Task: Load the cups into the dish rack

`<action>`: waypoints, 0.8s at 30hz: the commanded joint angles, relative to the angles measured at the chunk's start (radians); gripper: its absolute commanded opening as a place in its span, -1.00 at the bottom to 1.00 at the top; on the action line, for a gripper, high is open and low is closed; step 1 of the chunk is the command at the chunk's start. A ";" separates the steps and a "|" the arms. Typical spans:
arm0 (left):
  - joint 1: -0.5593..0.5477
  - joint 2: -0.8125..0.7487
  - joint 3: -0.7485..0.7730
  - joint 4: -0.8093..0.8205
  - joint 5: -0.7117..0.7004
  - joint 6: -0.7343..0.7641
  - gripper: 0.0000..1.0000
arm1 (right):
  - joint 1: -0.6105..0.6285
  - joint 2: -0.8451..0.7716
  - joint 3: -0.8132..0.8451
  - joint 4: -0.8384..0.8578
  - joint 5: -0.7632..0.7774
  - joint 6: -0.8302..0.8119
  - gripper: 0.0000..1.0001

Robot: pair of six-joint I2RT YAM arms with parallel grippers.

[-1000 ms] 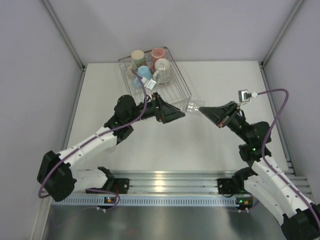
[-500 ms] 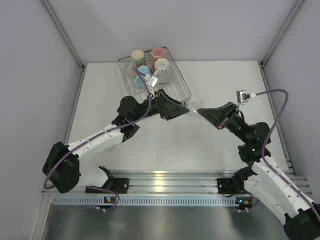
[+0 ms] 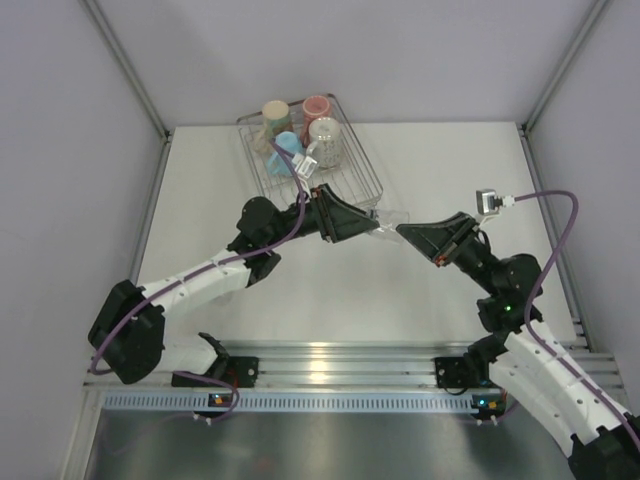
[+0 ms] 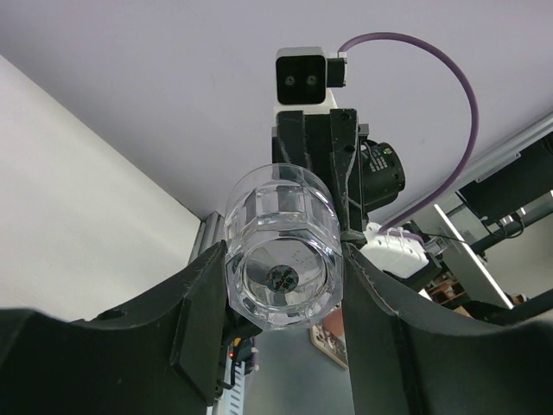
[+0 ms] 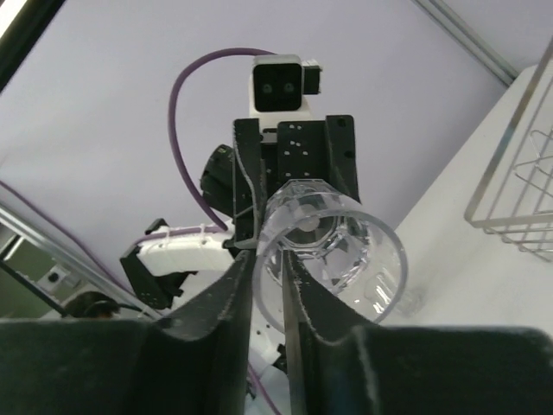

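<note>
A clear glass tumbler (image 3: 388, 217) hangs in the air between my two grippers, just right of the dish rack's near corner. My right gripper (image 3: 403, 231) is starting to let go of its rim wall, one finger inside and one outside, as the right wrist view (image 5: 268, 259) shows with the tumbler (image 5: 346, 251). My left gripper (image 3: 371, 225) has its jaws closed against both sides of the tumbler's base (image 4: 283, 277); the left wrist view (image 4: 285, 251) looks straight at that base. The wire dish rack (image 3: 371, 182) holds a cream-tan cup (image 3: 275, 112), a pink cup (image 3: 317, 106), a light blue cup (image 3: 288, 146) and a pale speckled mug (image 3: 325, 137).
The rack stands at the back of the white table (image 3: 450, 160), left of centre, and its corner shows in the right wrist view (image 5: 518, 199). Purple cables run from both wrists. Grey walls close in the table on both sides.
My left arm has reached to the right and brought its jaws round the tumbler's base. My right gripper has begun to open and drawn slightly toward me.
</note>
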 commanded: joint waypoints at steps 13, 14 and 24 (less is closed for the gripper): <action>-0.009 -0.052 -0.026 -0.002 -0.014 0.062 -1.00 | 0.012 -0.159 0.048 -0.432 0.026 -0.246 0.60; -0.009 -0.064 -0.023 -0.057 -0.021 0.096 -1.00 | 0.012 -0.176 0.045 -0.464 0.035 -0.268 0.70; -0.009 -0.117 0.058 -0.570 -0.192 0.386 -1.00 | 0.012 -0.264 0.116 -0.906 0.124 -0.486 0.99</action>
